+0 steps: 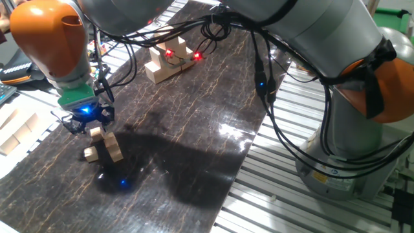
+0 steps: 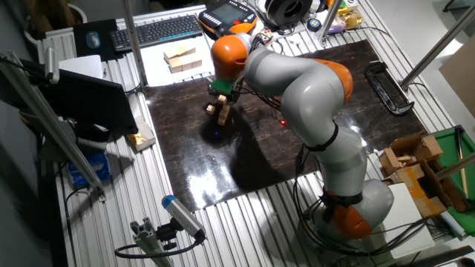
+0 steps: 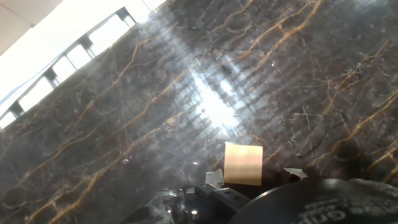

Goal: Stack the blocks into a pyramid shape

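Tan blocks (image 1: 103,146) under end effector (image 1: 87,123) — near mat's (image 1: 194,129) left edge.

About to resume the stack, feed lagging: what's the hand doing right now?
Hand: still closing, just above the small stack of blocks.

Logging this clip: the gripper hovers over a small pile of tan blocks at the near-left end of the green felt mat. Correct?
Not quite: the surface is a dark marble-patterned mat, not green felt, as one fixed view shows. The rest stands: the gripper hovers over the small pile of tan blocks at its near-left end.
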`<act>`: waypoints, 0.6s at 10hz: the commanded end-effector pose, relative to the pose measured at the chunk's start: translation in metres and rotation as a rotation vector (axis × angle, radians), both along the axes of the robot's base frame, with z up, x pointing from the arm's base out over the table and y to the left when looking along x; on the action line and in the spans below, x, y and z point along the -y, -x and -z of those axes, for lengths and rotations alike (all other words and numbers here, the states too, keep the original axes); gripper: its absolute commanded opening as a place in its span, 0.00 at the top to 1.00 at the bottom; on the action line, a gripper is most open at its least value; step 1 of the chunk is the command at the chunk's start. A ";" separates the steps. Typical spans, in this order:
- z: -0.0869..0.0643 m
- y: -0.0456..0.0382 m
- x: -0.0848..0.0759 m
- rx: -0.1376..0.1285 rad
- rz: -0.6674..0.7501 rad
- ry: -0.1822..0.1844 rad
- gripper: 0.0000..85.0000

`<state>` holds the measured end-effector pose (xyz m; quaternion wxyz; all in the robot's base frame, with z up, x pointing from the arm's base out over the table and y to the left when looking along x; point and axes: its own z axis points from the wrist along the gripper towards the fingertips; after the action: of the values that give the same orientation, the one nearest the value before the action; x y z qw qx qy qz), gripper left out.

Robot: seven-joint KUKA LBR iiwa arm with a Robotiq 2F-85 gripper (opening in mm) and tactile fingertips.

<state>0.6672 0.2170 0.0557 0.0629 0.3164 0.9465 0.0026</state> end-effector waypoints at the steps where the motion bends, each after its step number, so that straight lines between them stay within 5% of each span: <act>1: 0.001 0.0000 -0.001 -0.001 0.001 0.000 0.40; 6: 0.004 -0.0018 -0.002 -0.001 0.004 0.009 0.40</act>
<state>0.6690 0.2186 0.0515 0.0639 0.3181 0.9459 -0.0016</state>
